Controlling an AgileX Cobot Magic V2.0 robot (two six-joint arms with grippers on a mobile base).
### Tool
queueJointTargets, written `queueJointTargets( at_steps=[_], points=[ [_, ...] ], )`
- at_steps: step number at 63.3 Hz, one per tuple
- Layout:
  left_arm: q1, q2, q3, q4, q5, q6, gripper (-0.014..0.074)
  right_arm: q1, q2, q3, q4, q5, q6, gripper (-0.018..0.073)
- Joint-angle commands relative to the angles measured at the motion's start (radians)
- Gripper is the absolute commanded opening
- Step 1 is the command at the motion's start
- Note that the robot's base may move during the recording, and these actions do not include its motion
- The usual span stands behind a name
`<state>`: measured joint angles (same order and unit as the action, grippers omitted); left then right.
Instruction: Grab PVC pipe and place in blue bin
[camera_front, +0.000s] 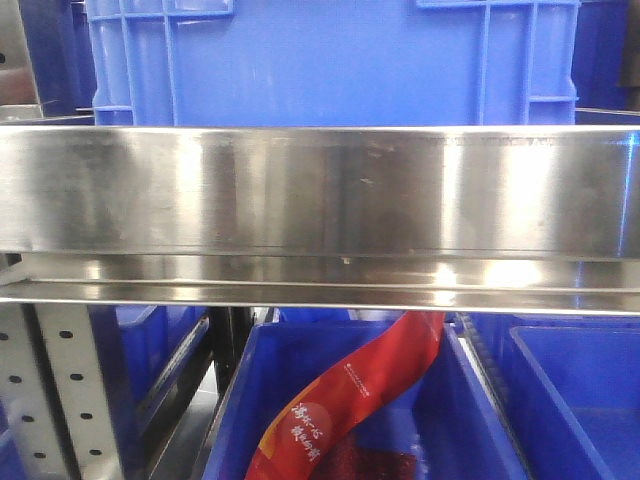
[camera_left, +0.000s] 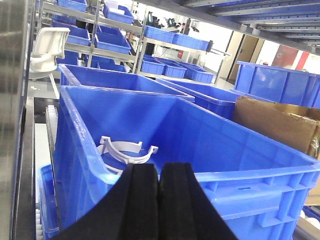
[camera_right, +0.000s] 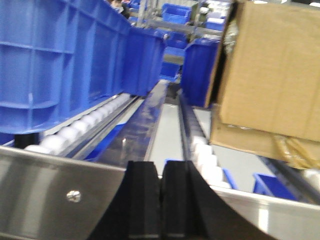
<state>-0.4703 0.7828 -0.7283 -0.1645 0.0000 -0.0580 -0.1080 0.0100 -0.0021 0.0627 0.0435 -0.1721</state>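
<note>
PVC pipe (camera_left: 125, 152): white curved piece lying on floor of blue bin (camera_left: 210, 150), near its left wall, seen in left wrist view. Left claw (camera_left: 159, 200): black pads pressed together, nothing between, just outside bin's near rim. Right claw (camera_right: 161, 200): pads pressed together, empty, above steel rail (camera_right: 45, 192), facing roller lanes (camera_right: 85, 125). Cardboard box (camera_right: 270, 70) to right. Front view: steel shelf beam (camera_front: 320, 190); red packet (camera_front: 350, 400) in lower bin.
</note>
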Motion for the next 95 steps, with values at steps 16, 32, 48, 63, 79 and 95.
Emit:
queueJointTargets(
  at_steps=[16,32,48,63,79,95],
  points=[
    [-0.005,-0.007,0.0,-0.006,-0.022,-0.001,-0.0111,-0.061,-0.01,0.002,-0.01,-0.027,-0.003,-0.0168],
    [-0.005,-0.007,0.0,-0.006,-0.022,-0.001,-0.0111,-0.061,-0.01,0.002,-0.01,-0.027,-0.003,-0.0168],
    [-0.005,-0.007,0.0,-0.006,-0.022,-0.001,-0.0111,-0.061,-0.01,0.002,-0.01,-0.023,-0.003,-0.0168],
    [-0.005,-0.007,0.0,-0.006,-0.022,-0.001,-0.0111,-0.061,-0.01,0.002,0.001,-0.03,-0.003,-0.0168],
    [-0.005,-0.007,0.0,-0.006,-0.022,-0.001,-0.0111,-0.061,-0.01,0.002,0.001,-0.03,-0.003,-0.0168],
    [-0.005,-0.007,0.0,-0.006,-0.022,-0.001,-0.0111,-0.061,-0.01,0.002,0.001,-0.03,-0.003,-0.0168]
  ],
)
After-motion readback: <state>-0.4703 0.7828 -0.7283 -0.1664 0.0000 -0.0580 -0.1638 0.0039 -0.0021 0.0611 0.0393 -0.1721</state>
